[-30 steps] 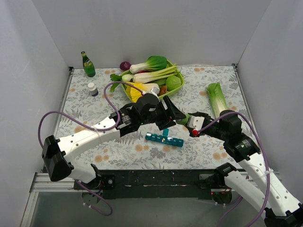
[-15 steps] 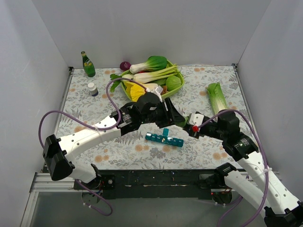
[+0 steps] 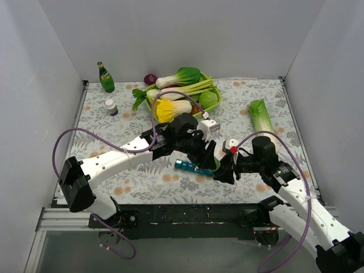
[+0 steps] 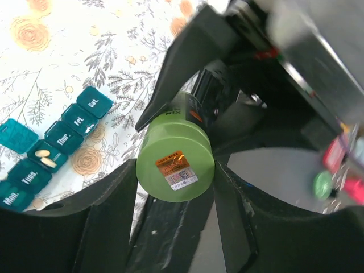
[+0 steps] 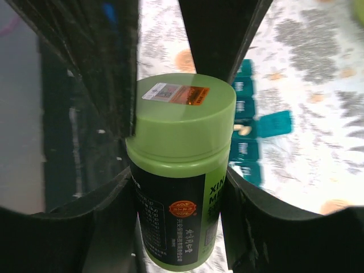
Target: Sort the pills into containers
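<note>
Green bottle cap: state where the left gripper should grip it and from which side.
Grip the green cap on its round side wall, coming straight at its flat stickered top, one finger on each side. The right gripper clamps the bottle body below it, so the cap is the part left to hold.

Left fingers (image 4: 108,222) have closed on bottle cap (image 4: 175,162).

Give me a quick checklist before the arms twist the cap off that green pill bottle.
1. Right tool clamped on the bottle body: ok.
2. Left tool pinching the green cap on both sides: ok.
3. Cap seated on the bottle: ok.
4. Pill organizer has an open compartment: ok, one lid up, pills inside.
5. Bottle over that compartment: not ok, organizer lies off to one side.
6. Cap loosened: cannot tell.
</note>
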Controlling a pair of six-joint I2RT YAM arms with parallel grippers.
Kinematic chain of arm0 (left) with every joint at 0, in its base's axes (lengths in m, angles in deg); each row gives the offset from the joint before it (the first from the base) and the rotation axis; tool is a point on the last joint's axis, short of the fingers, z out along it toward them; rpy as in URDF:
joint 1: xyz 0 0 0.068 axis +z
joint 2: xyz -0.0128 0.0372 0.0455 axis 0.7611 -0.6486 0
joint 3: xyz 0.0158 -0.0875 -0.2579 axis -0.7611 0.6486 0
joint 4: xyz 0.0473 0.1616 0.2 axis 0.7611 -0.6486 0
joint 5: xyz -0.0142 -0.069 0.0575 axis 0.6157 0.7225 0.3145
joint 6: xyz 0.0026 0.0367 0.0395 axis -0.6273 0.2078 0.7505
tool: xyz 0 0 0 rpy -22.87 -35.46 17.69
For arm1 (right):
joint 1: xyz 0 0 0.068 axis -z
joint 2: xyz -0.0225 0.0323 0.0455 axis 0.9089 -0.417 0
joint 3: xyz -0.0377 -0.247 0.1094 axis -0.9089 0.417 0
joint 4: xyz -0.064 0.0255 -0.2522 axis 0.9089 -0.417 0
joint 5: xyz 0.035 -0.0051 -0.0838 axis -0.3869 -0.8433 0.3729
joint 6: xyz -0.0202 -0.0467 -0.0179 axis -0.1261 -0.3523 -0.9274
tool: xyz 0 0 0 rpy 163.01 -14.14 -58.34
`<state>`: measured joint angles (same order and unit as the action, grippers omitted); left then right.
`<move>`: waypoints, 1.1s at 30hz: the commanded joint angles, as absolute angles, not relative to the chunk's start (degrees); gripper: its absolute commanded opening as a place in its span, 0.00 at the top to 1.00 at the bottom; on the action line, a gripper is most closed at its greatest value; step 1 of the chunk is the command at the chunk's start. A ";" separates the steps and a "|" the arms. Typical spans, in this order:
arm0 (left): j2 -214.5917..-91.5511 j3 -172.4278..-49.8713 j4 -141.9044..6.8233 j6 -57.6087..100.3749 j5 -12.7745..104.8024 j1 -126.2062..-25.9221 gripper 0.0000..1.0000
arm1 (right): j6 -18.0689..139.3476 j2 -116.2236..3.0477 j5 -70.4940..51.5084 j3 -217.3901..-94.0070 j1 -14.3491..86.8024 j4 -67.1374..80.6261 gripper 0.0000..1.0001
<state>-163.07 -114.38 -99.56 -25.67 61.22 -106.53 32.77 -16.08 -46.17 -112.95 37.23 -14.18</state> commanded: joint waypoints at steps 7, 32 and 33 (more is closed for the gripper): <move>-155.54 -104.20 -95.68 -1.04 65.79 -107.57 0.73 | 71.20 -13.92 -66.54 -102.31 40.04 22.43 0.99; -128.11 -87.23 -76.23 -53.59 43.29 -105.81 0.02 | 27.48 -11.45 -50.03 -116.09 42.50 -8.73 0.99; -128.81 -88.02 -76.32 -55.00 43.55 -105.81 0.02 | 25.72 -11.63 -49.06 -116.71 42.59 -9.53 0.99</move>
